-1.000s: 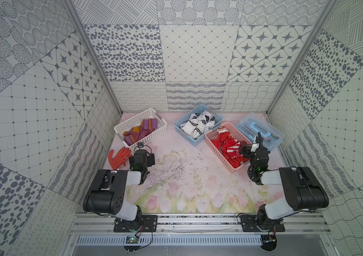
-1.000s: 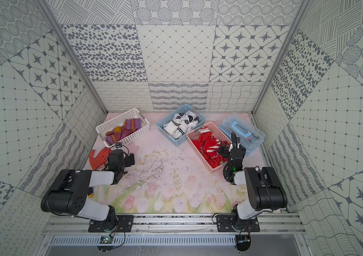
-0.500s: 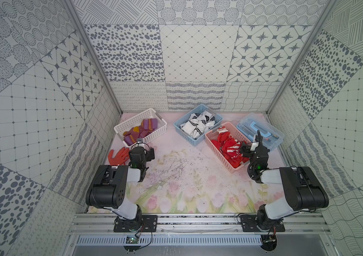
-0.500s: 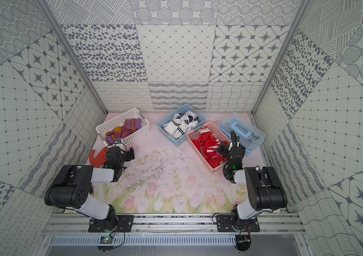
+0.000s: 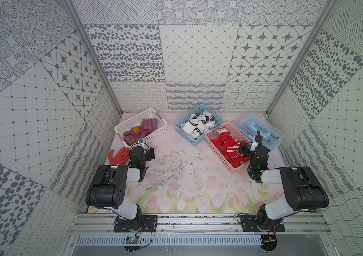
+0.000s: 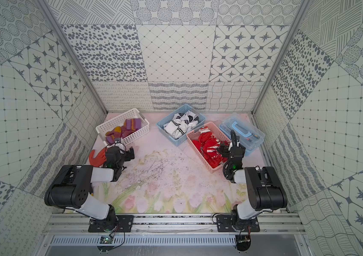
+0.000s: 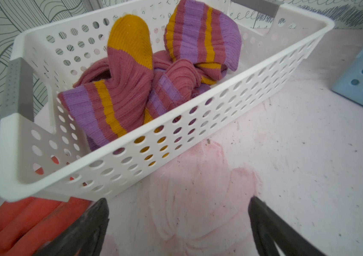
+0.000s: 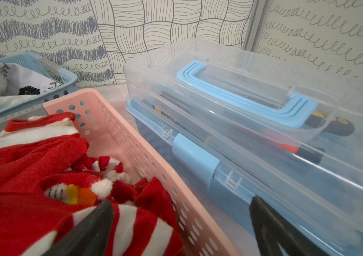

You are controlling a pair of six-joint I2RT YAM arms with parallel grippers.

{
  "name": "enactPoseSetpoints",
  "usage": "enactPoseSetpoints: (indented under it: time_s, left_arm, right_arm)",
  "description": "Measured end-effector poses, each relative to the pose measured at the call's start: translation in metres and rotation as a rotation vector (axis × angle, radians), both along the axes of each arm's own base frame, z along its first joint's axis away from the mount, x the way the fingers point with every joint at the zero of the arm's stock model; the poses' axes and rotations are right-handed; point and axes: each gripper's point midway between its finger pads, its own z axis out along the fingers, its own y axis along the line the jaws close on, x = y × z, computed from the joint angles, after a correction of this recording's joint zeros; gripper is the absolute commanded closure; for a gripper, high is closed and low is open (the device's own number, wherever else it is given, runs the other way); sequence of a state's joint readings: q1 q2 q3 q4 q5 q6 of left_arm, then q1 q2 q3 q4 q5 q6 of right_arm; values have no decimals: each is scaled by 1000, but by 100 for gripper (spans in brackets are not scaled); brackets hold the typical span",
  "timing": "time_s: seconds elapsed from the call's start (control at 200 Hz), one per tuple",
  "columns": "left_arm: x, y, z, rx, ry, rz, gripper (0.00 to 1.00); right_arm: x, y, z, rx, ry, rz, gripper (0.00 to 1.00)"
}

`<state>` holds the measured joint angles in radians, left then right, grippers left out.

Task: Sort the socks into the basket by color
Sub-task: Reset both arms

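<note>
Three baskets hold the socks. Purple-mauve socks (image 7: pixel 127 95) fill the white basket (image 7: pixel 198 106) at the back left (image 5: pixel 140 130). White socks (image 5: pixel 196 126) lie in the blue basket (image 5: pixel 185 120), and red striped socks (image 8: pixel 32 155) in the pink basket (image 8: pixel 131 137). My left gripper (image 7: pixel 178 206) hangs open over bare mat just in front of the white basket, holding nothing. My right gripper (image 8: pixel 180 210) is open astride the pink basket's right wall, one finger (image 8: pixel 100 219) over the red socks, and is empty. Both grippers show in a top view, left gripper (image 5: pixel 145 151) and right gripper (image 5: pixel 251 150).
An orange rubbery glove (image 5: pixel 118 155) lies on the mat beside my left gripper, against the white basket's near corner (image 7: pixel 21 221). A clear toolbox with a blue handle (image 8: pixel 242 133) stands right of the pink basket, close to the right wall. The floral mat (image 5: pixel 187 177) carries dark specks.
My left arm has shifted slightly toward the white basket. The right arm has barely moved. Both grippers stay open.
</note>
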<state>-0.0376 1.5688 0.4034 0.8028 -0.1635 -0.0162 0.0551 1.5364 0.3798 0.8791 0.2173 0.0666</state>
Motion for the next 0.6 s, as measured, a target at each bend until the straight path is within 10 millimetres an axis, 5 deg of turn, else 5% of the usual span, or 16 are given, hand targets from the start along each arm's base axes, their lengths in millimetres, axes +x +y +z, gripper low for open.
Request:
enactPoseSetpoints:
  time_s: [0.6]
  left_arm:
    - [0,-2,0,-4,0,-9,2]
  right_arm:
    - [0,0,0,0,0,0,2]
